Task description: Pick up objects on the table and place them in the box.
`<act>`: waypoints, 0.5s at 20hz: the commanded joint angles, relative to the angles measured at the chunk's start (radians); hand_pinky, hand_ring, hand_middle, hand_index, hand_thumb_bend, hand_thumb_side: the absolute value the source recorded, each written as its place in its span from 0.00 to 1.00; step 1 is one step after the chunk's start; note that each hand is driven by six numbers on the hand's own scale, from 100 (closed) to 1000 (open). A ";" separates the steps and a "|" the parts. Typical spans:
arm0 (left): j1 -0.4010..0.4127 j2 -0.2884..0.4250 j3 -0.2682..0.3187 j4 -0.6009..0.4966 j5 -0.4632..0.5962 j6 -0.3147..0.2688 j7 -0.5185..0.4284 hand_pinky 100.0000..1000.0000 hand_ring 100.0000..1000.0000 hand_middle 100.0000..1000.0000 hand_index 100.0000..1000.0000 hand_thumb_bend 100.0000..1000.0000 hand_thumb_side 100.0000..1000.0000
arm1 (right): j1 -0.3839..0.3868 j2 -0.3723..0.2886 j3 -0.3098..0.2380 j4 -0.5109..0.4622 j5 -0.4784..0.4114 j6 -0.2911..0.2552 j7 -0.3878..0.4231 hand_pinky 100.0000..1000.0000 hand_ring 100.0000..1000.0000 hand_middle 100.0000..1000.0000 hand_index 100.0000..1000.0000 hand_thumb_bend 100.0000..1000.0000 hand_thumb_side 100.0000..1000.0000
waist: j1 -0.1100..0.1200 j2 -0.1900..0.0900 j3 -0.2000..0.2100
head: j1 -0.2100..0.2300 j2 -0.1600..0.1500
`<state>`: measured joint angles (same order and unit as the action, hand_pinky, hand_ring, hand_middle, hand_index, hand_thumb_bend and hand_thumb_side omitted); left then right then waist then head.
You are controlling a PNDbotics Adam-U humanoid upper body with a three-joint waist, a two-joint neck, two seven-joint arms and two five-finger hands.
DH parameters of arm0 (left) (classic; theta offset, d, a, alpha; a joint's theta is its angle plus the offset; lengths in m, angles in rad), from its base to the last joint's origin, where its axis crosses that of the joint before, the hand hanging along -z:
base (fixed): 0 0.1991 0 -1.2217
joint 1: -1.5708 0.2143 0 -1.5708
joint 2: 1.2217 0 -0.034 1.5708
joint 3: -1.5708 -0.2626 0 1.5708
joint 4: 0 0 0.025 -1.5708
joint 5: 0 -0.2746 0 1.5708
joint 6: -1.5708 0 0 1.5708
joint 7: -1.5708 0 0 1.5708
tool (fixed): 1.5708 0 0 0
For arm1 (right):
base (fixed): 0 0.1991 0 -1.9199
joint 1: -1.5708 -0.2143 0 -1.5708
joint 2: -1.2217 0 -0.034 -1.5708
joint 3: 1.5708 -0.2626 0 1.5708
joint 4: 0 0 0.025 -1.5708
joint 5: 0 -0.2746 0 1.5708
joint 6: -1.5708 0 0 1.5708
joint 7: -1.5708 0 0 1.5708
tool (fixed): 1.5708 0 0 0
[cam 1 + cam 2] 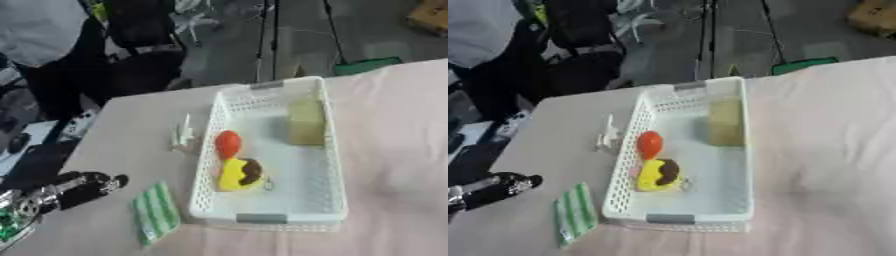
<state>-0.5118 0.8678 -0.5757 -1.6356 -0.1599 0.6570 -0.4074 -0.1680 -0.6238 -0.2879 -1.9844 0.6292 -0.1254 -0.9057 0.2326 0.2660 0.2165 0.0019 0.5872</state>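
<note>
With three items already in the white basket (335,165), our left hand (83,189), fingers open and empty, should next reach the green striped packet (157,212) beside the basket.

the left hand (92,186) is mostly black and kinda chunky, with shiny silver joints along the wrist section. there's a bit of green down at the arm's lower end.

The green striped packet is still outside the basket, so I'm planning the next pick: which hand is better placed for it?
Left. The left hand sits at the lower left, just beside the green striped packet. The right hand shows in neither view.
</note>
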 commanded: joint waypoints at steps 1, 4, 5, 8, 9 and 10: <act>-0.017 0.035 0.030 0.003 -0.072 -0.019 -0.075 1.00 0.98 0.84 0.98 0.41 1.00 | -0.009 -0.011 -0.004 -0.016 -0.001 0.004 -0.001 0.84 0.94 0.83 0.78 0.00 1.00 | -0.007 -0.012 0.000 | 0.000 -0.010; -0.005 0.031 0.053 -0.033 -0.090 -0.085 -0.103 1.00 1.00 0.92 1.00 0.61 1.00 | -0.009 -0.013 -0.002 -0.016 -0.002 0.004 -0.001 0.84 0.94 0.83 0.78 0.00 1.00 | -0.007 -0.012 -0.006 | -0.004 -0.021; 0.006 0.036 0.063 -0.060 -0.093 -0.149 -0.106 1.00 1.00 0.92 1.00 0.61 1.00 | -0.010 -0.014 -0.002 -0.016 -0.003 0.003 -0.001 0.84 0.94 0.83 0.78 0.00 1.00 | -0.008 -0.012 -0.008 | -0.005 -0.025; 0.036 0.051 0.090 -0.123 -0.157 -0.375 -0.108 1.00 1.00 1.00 1.00 0.76 1.00 | -0.013 -0.014 -0.002 -0.016 -0.005 0.001 -0.001 0.84 0.94 0.83 0.78 0.00 1.00 | -0.018 -0.011 -0.020 | -0.009 -0.036; 0.044 0.051 0.097 -0.126 -0.189 -0.432 -0.106 1.00 1.00 1.00 1.00 0.78 1.00 | -0.015 -0.013 -0.001 -0.016 -0.007 0.000 -0.001 0.84 0.94 0.83 0.78 0.00 1.00 | -0.021 -0.011 -0.026 | -0.010 -0.039; 0.051 0.048 0.102 -0.122 -0.216 -0.474 -0.103 1.00 1.00 1.00 1.00 0.82 1.00 | -0.016 -0.013 -0.001 -0.016 -0.008 -0.001 -0.001 0.84 0.93 0.82 0.78 0.00 1.00 | -0.025 -0.011 -0.030 | -0.011 -0.042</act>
<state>-0.4567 0.8728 -0.5005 -1.7402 -0.3432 0.2462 -0.5115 -0.1736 -0.6202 -0.2878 -1.9844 0.6277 -0.1240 -0.9069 0.2184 0.2669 0.1835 -0.0076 0.5580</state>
